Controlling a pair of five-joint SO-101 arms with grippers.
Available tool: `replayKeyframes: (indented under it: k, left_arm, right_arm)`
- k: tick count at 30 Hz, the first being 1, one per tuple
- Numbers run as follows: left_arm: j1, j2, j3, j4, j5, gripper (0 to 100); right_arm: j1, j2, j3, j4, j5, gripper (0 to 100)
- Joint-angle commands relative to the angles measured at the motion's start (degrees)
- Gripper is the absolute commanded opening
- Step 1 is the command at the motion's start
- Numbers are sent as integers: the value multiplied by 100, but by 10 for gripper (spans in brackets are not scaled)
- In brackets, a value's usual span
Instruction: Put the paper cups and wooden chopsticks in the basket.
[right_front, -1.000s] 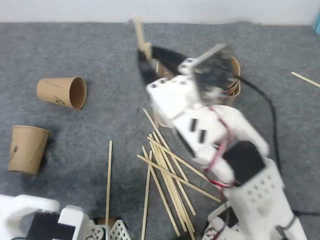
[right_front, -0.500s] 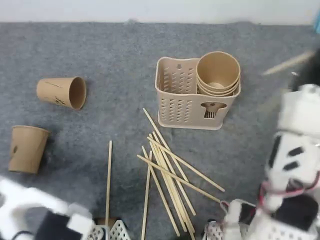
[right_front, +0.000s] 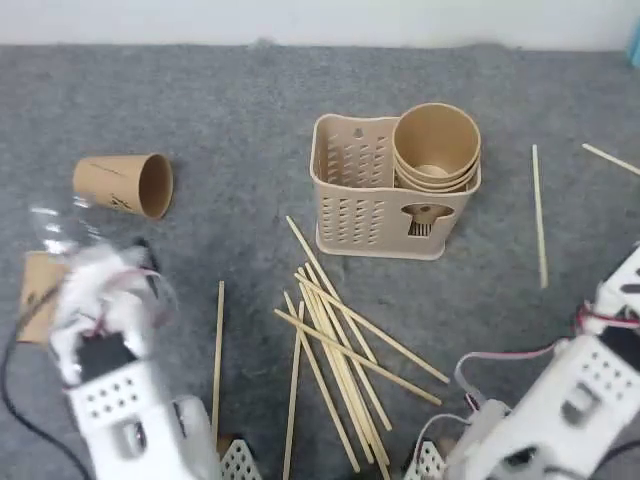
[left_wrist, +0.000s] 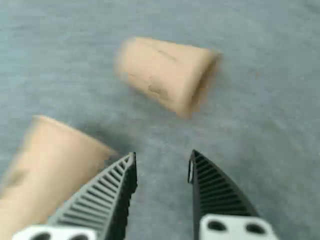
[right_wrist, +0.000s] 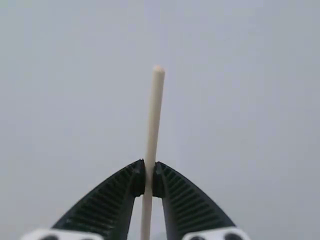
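While a stack of cups (right_front: 437, 145) already sits in one compartment of the basket (right_front: 360, 215), two cups are left out on the grey table (right_front: 200, 90): a far cup (left_wrist: 165, 75) and a near cup (left_wrist: 50, 165). Over these hovers the left pincer (left_wrist: 161, 167), spread. The right pincer (right_wrist: 149, 180) pinches one chopstick (right_wrist: 154, 115). A pile of chopsticks (right_front: 340, 345) lies before the basket, not yet collected.

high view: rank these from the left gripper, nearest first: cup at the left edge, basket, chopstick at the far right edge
From the left gripper:
1. cup: left edge, partly behind that arm.
2. basket: middle of the table.
3. chopstick: far right edge, across the table.
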Motion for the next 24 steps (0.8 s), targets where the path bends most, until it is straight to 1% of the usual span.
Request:
replayKeyframes:
  k: [1, 4, 6, 9, 12, 14, 19, 24]
  left_arm:
    - [325, -1327, 646, 26, 97, 165]
    - [360, -1987, 1112, 35, 70, 165]
    - [369, -2286, 1218, 193, 70, 166]
    - [396, -2505, 1226, 413, 70, 166]
    - [492, -2505, 1253, 396, 70, 166]
    - [492, -2479, 1253, 396, 70, 166]
    - [501, -2382, 1253, 387, 79, 166]
    - [844, -2092, 1305, 193, 88, 166]
  right_arm:
    - [163, 1165, -765, -523, -62, 8]
    - [180, 1930, -1169, -312, -53, 8]
    - [163, 2220, -1275, 171, -53, 8]
    - [136, 2457, -1521, 681, -105, 8]
    - [136, 2791, -2013, 708, -404, 8]
    - [136, 3152, -2514, 708, -580, 8]
    - [92, 4629, -4000, 716, -598, 8]
    - [22, 6440, -5741, 725, -563, 8]
